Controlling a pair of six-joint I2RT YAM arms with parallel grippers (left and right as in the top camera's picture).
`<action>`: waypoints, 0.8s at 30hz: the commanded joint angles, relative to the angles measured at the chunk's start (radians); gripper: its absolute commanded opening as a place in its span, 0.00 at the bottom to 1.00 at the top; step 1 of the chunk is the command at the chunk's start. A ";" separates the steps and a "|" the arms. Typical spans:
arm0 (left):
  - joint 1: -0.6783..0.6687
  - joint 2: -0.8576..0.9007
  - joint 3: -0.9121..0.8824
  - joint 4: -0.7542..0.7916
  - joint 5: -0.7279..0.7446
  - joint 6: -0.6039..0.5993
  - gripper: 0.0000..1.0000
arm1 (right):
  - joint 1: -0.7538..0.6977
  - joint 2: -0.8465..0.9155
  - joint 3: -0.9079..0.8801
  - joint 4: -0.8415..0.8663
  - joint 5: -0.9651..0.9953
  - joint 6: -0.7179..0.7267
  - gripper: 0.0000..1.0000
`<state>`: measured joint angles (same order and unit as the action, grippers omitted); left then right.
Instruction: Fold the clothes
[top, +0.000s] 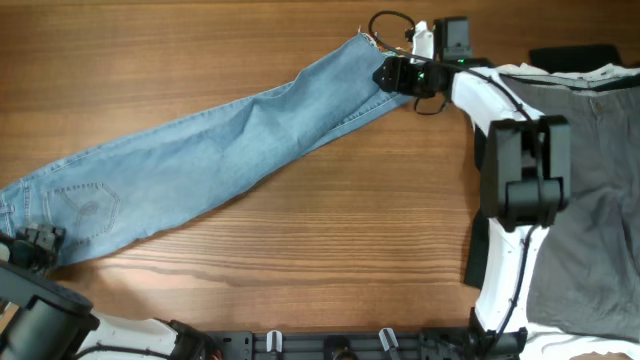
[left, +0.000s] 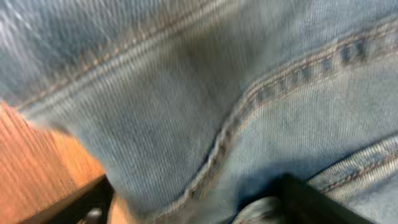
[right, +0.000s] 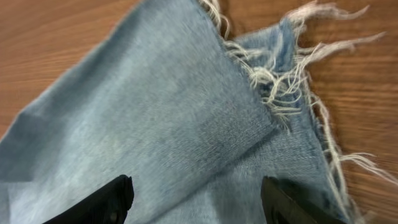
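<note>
The light blue jeans lie full-length on the wooden table, slanting from the waist and stitched back pocket at lower left to the frayed hems at upper right. My right gripper is over the hem end. In the right wrist view its fingers are spread wide over the denim, with the frayed hems just beyond. My left gripper is at the waist end. In the left wrist view its dark fingers are apart with seamed denim filling the space between them.
A grey garment lies spread at the right edge under and beside the right arm's base. A dark item sits at the top right. Bare wood shows below the jeans.
</note>
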<state>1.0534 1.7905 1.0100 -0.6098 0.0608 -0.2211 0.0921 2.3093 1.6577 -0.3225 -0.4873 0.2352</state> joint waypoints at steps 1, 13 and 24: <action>-0.019 0.018 0.058 -0.101 0.063 0.061 0.90 | 0.000 0.066 0.003 0.047 -0.040 0.089 0.71; -0.055 -0.137 0.163 -0.211 0.227 0.061 0.88 | 0.073 0.077 0.003 0.101 0.181 0.323 0.45; -0.070 -0.137 0.163 -0.218 0.227 0.061 0.87 | 0.005 -0.095 0.006 0.118 0.050 0.197 0.04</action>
<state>0.9882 1.6711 1.1522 -0.8268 0.2684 -0.1764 0.1402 2.3455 1.6646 -0.2035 -0.3717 0.5434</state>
